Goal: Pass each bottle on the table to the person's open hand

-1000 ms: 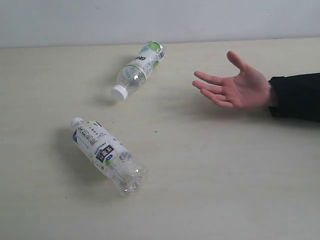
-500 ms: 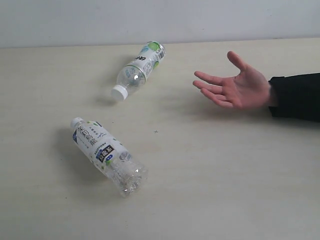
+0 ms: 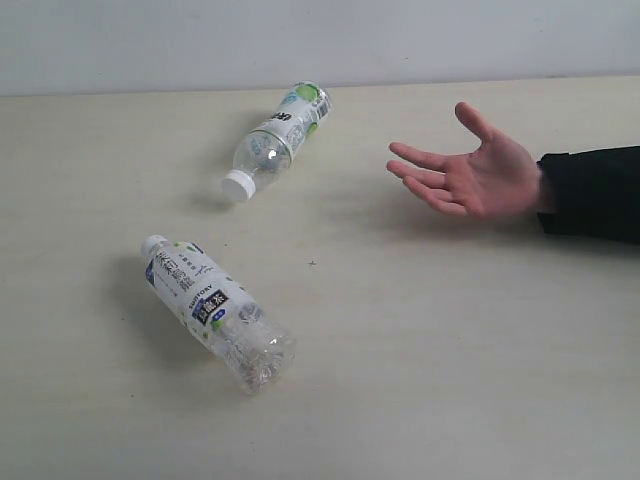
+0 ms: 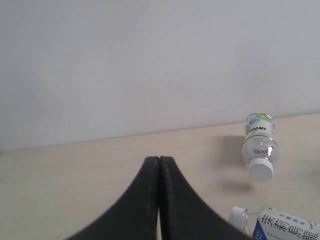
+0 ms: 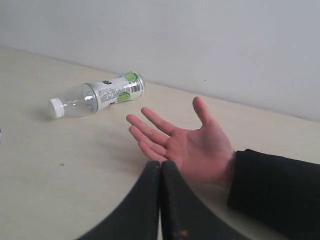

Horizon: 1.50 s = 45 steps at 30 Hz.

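Two clear bottles with white caps lie on their sides on the pale table (image 3: 430, 350). The far bottle (image 3: 275, 140) (image 4: 259, 145) (image 5: 100, 95) has a green-marked label. The near bottle (image 3: 215, 310) has a white and blue label; only its cap end (image 4: 280, 224) shows in the left wrist view. The person's open hand (image 3: 470, 175) (image 5: 185, 142) hovers palm up at the right, with a black sleeve. My left gripper (image 4: 159, 161) is shut and empty, away from the bottles. My right gripper (image 5: 160, 165) is shut and empty, well back from the hand. Neither arm shows in the exterior view.
A pale wall (image 3: 320, 40) runs along the table's far edge. The black sleeve (image 3: 590, 192) reaches in from the right side. A tiny dark speck (image 3: 312, 264) marks the table between the bottles and the hand.
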{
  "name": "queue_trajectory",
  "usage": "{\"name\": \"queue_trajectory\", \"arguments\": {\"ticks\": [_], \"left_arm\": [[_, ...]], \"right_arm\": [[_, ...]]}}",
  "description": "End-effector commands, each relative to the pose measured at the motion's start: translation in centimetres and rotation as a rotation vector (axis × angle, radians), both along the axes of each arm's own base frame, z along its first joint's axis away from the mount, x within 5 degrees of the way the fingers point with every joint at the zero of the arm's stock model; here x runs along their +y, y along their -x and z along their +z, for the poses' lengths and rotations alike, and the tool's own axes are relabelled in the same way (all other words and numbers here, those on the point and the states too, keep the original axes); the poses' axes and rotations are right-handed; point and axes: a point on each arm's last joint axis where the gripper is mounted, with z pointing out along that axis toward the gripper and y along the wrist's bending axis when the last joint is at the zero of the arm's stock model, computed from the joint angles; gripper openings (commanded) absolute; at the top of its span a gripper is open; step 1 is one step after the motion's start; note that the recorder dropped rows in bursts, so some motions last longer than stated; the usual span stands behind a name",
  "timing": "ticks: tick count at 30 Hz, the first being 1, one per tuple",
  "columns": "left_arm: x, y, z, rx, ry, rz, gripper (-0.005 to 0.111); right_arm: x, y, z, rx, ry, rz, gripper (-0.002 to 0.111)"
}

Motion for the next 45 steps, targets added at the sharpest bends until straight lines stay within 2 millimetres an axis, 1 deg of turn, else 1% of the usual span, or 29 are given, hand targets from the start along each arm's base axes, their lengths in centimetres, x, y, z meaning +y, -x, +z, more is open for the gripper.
{"name": "queue_trajectory", "arguments": {"ticks": [1,7,17,20,22,25,27,31,34,35,36,38,40,43,45], "left_arm": [[0.0,0.0,0.1,-0.007,0.001,0.002,0.000],[0.0,0.0,0.1,-0.007,0.001,0.002,0.000],[0.0,0.0,0.1,-0.007,0.001,0.002,0.000],[0.0,0.0,0.1,-0.015,0.001,0.001,0.000],[0.0,0.1,0.7,-0.078,0.042,-0.007,0.000],[-0.1,0.2,1.7,-0.188,0.315,-0.044,0.000],[-0.2,0.4,2.6,-0.276,0.446,-0.085,0.000],[-0.3,1.3,4.6,-0.507,0.481,-0.168,0.000],[-0.4,2.4,6.1,-0.711,0.431,-0.211,0.000],[-0.2,2.6,6.4,-0.755,0.441,-0.208,0.000],[-0.1,2.5,7.3,-0.765,0.468,-0.202,0.000],[0.0,1.8,9.2,-0.732,0.477,-0.188,0.000],[-0.1,0.3,11.1,-0.650,0.471,-0.167,0.000],[-0.2,-3.7,13.6,-0.473,0.418,-0.124,0.000],[-0.6,-6.6,15.1,-0.395,0.319,-0.127,0.000]], "right_arm": [[0.0,0.1,-0.1,-0.001,0.001,0.002,0.001],[0.0,0.2,-0.1,-0.006,-0.010,0.002,0.001],[-0.4,1.2,0.7,-0.104,-0.047,0.002,0.001],[-0.4,1.3,0.7,-0.109,-0.049,0.002,0.001],[-0.4,1.3,0.7,-0.109,-0.049,0.002,0.001],[-0.4,1.3,0.7,-0.109,-0.049,0.002,0.001],[-0.4,1.3,0.7,-0.109,-0.049,0.002,0.001],[-0.4,1.3,0.7,-0.109,-0.049,0.002,0.001],[-0.4,1.3,0.7,-0.109,-0.052,0.002,0.001],[-0.4,1.3,0.7,-0.108,-0.054,0.002,0.001],[-0.4,1.3,0.7,-0.108,-0.054,0.002,0.001],[-0.4,1.3,0.7,-0.108,-0.054,0.002,0.001],[-0.4,1.3,0.7,-0.108,-0.054,0.002,0.001],[-0.4,1.3,0.7,-0.108,-0.054,0.002,0.001],[-0.4,1.3,0.7,-0.108,-0.054,0.002,0.001]]}}
